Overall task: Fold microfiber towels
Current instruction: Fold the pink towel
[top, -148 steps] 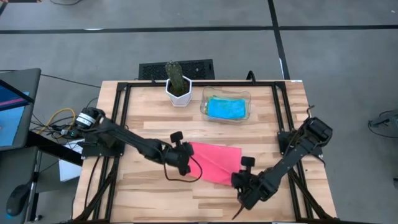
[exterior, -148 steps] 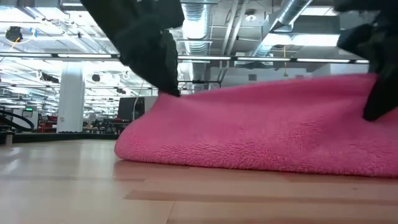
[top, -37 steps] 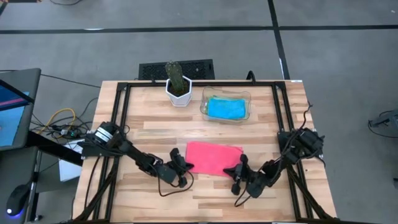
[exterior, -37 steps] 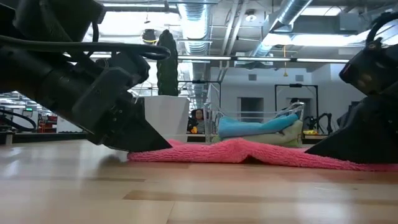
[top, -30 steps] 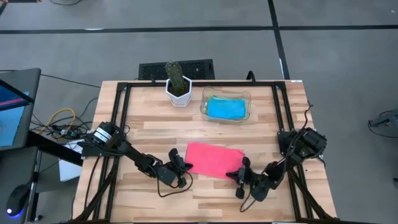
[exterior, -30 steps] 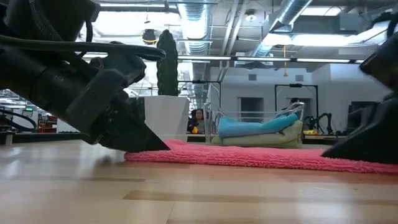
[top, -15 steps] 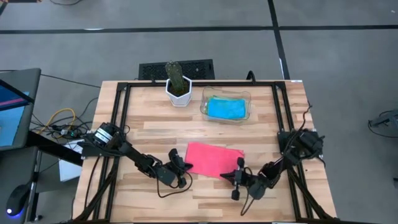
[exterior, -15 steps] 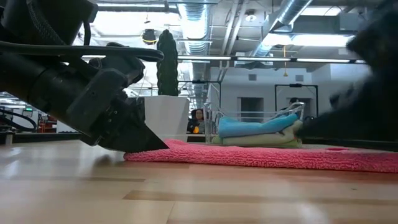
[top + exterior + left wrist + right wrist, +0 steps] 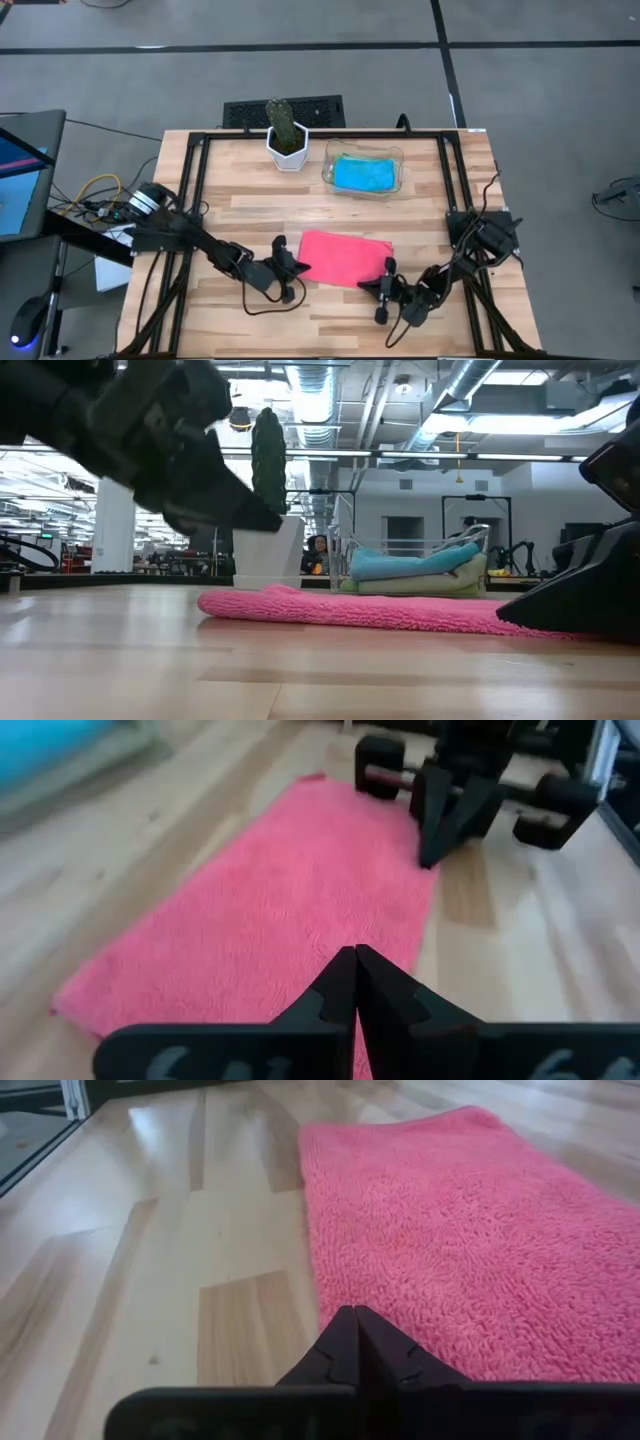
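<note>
nearest the front edge of the wooden table [image 9: 230, 205]: right end effector [image 9: 384, 288], fingers pressed together on nothing, tips low at the near right corner of the hot pink towel [image 9: 344, 256]. left end effector [image 9: 295, 270] likewise clenched and empty, raised just off the towel's left edge in the low view. pink towel lying flat at mid-table as a folded rectangle, long side running left to right, between the two end effectors.

farther back, well apart from the pink towel: clear plastic tray [image 9: 364, 152] holding a folded turquoise towel [image 9: 362, 174], with a light green towel [image 9: 420, 586] under it in the low view. just left of the tray, a white pot [image 9: 287, 148] with a tall green cactus [image 9: 267, 458]. nothing standing between the pink towel and the tray, only bare wood. black frame rails [image 9: 198, 165] along the table's left, right and far sides.

beyond the table's left edge: a laptop [image 9: 22, 170] and loose cables [image 9: 95, 192]. grey floor marked with dark lines behind. no legible writing or labels anywhere.
</note>
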Available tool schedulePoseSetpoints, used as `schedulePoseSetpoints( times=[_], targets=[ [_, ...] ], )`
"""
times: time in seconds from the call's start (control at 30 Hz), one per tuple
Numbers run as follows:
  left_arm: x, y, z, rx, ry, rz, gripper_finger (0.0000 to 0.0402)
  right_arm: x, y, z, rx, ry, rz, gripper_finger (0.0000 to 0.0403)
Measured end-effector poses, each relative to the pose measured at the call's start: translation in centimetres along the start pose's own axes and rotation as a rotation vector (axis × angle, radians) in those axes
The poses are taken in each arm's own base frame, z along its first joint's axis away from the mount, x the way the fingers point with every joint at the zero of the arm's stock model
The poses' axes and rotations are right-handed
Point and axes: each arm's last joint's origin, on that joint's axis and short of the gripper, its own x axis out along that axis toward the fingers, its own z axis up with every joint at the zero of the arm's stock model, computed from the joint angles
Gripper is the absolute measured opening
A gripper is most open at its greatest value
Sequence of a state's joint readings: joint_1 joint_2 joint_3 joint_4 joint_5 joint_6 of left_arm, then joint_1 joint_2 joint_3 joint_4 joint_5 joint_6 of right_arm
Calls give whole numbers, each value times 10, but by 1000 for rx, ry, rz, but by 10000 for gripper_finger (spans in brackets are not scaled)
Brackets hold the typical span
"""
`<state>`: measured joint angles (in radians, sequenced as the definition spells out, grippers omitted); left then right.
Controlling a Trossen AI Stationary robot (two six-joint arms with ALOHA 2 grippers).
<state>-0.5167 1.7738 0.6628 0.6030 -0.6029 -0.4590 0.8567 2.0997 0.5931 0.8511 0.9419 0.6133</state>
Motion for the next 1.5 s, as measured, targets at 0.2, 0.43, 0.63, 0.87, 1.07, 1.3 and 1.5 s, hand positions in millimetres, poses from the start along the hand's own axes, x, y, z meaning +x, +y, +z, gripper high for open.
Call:
schedulePoseSetpoints(
  times=[0.2,0.43,0.63,0.87,1.07,1.3,1.5],
  targets=[
    [3,-4,3,-37,-61,-35,0,-7,5,17,-3,-22,49,32],
    [27,-4,-27,-53,-55,-9,0,-36,7,66,-58,-28,90,37],
    [42,-9,-37,-46,-34,-1,0,-58,-11,79,21,331,166,76],
    [43,-9,-37,-43,-25,12,0,-62,-6,66,8,439,190,138],
    [44,-7,-38,-43,-12,20,0,-55,-5,41,-8,479,123,154],
    [44,-7,-39,-43,-7,17,0,-60,0,43,10,495,164,151],
    [44,-7,-38,-42,-7,19,0,-83,8,69,-15,402,201,137]
  ],
)
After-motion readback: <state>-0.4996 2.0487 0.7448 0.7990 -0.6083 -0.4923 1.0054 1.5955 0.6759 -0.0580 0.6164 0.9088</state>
